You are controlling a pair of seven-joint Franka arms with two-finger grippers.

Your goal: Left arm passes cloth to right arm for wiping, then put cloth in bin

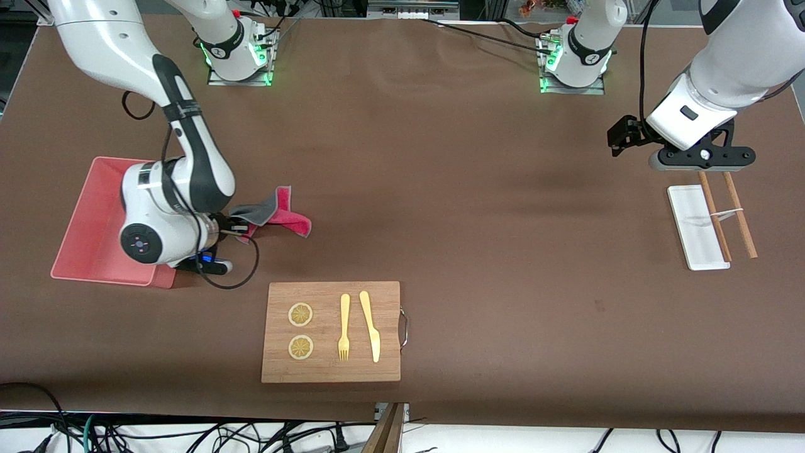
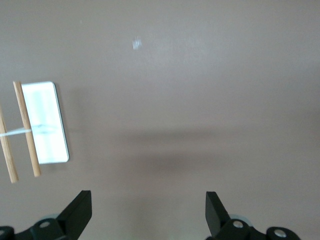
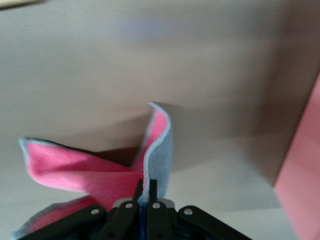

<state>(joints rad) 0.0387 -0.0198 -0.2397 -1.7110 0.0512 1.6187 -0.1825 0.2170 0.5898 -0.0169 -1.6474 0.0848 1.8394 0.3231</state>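
The right gripper [image 3: 144,189] has its fingers [image 3: 152,187] pinched tight on a fold of the cloth [image 3: 95,170], whose pink face and grey face both show around the fingertips. In the front view this gripper [image 1: 234,225] sits low beside the bin [image 1: 88,217], and the cloth [image 1: 277,212] trails out from it onto the brown bench [image 1: 440,189], lying between the bin and the middle of the bench and farther from the front camera than the wooden board [image 1: 331,331]. The right arm [image 1: 170,189] bends down partly over the bin at its own end of the bench. On the board lie two lemon slices [image 1: 300,331], a fork [image 1: 344,326] and a knife [image 1: 370,324]. The left gripper [image 2: 148,210] has its fingers [image 2: 79,210] spread wide and holds nothing; it hangs above bare bench surface. The left arm [image 1: 710,94] waits over its own end of the bench, high up and to one side of a small white tray [image 1: 692,233] with a pair of chopsticks [image 1: 729,214] resting across its edge, well apart from the cloth.
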